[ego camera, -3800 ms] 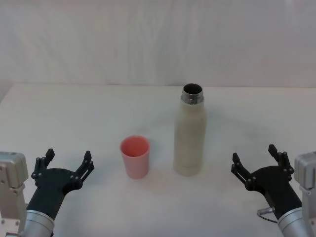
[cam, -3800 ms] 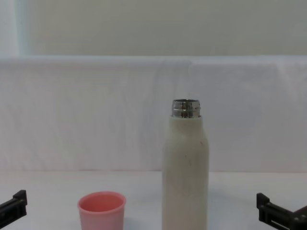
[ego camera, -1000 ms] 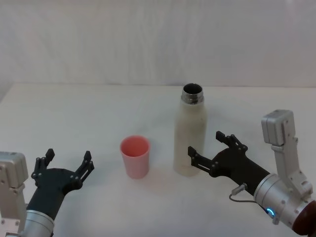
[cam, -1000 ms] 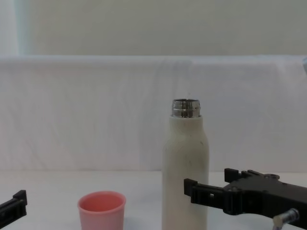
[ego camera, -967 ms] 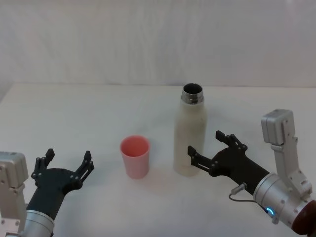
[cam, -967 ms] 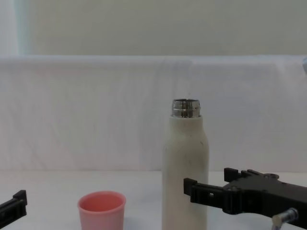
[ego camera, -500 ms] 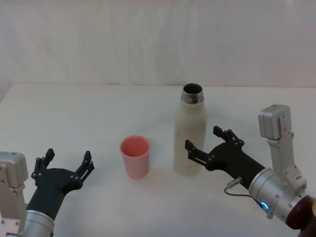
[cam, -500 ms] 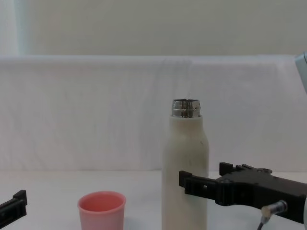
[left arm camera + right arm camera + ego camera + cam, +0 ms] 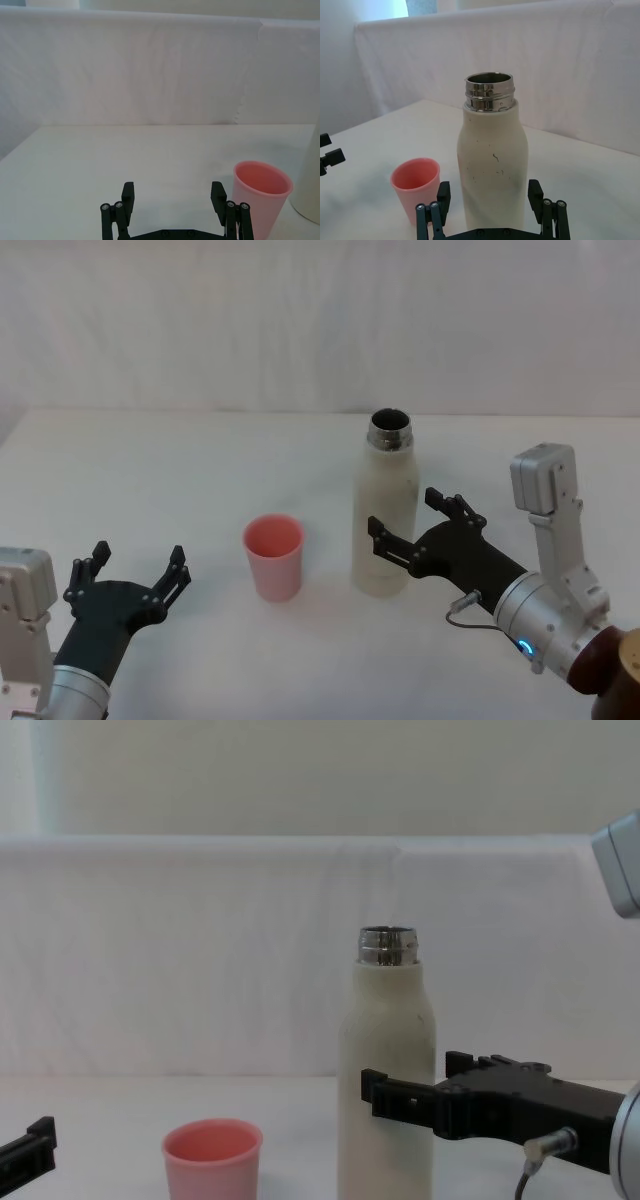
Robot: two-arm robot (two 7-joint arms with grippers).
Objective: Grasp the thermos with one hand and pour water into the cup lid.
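The thermos stands upright at table centre, its steel neck uncapped, with the cup lid near it at its 9 o'clock. The right gripper, from 4 o'clock, has its fingers spread wide on both sides of the thermos body, not clamped. The left gripper rests at 8 o'clock, fingers spread, holding nothing.

Thermos cream-white, steel neck; cup lid salmon-pink; right tool black; table white
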